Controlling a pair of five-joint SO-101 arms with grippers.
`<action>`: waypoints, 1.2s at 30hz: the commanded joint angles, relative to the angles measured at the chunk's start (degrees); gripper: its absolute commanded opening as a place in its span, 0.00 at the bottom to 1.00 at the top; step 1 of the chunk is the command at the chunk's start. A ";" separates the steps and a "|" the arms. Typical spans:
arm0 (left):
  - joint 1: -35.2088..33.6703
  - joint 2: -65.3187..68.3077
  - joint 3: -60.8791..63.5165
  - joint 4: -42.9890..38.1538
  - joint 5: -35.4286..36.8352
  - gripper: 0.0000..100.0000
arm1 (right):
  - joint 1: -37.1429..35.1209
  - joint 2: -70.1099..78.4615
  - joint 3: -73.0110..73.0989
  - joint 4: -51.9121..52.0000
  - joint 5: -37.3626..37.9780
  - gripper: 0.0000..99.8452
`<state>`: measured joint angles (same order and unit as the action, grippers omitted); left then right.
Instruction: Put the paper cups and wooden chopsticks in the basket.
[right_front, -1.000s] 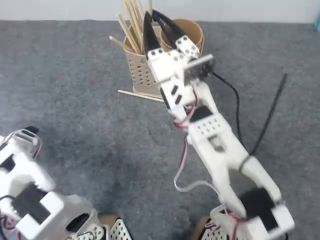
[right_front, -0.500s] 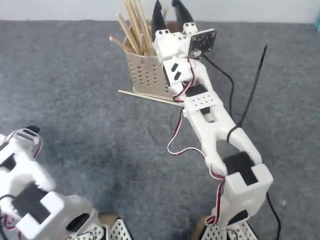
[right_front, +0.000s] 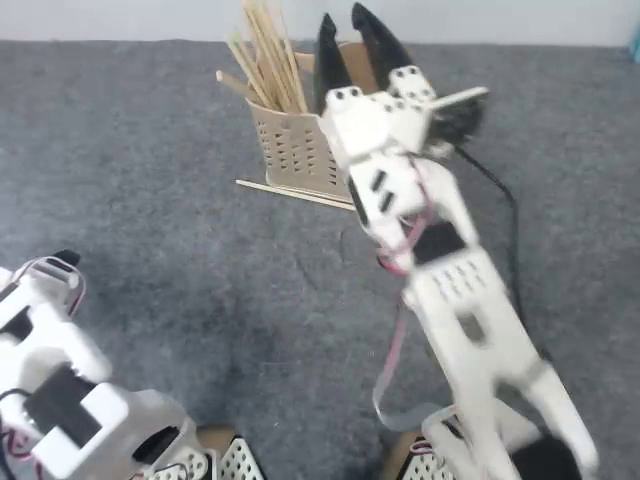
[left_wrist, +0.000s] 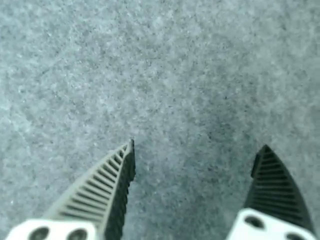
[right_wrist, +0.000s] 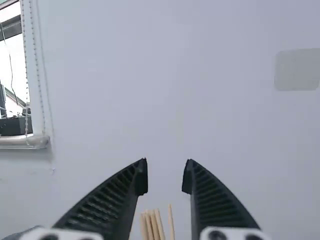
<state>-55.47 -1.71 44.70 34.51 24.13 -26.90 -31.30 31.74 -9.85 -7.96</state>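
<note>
The left end effector (left_wrist: 198, 145) hangs wide open and empty over the near counter (right_front: 200, 280). Farther off, two loose chopsticks lie just before the basket (right_front: 300, 150), apparently the only pieces left. The bundled chopsticks (right_front: 268, 55) and a paper cup (right_front: 347, 62) already stand inside, with the right end effector (right_front: 341, 14) above them, slightly parted and empty.

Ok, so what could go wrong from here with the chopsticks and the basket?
The right claw hangs open and empty by the basket; coming down it might knock the standing chopsticks or tip the basket. The loose chopsticks lie flat on the carpet by the basket's foot, so a grasp may slip.
</note>
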 joint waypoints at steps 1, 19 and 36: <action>0.70 -0.18 -2.59 0.44 0.26 0.35 | -0.31 -16.13 -1.85 26.77 -0.62 0.12; 0.70 -0.62 -1.98 0.44 0.26 0.35 | 7.43 -16.92 -0.88 76.70 3.16 0.12; 0.70 -0.53 -2.07 0.35 0.26 0.35 | 7.34 9.27 16.53 43.47 47.30 0.12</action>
<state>-55.47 -1.71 44.70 34.51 24.13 -20.22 -24.97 48.62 39.38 28.97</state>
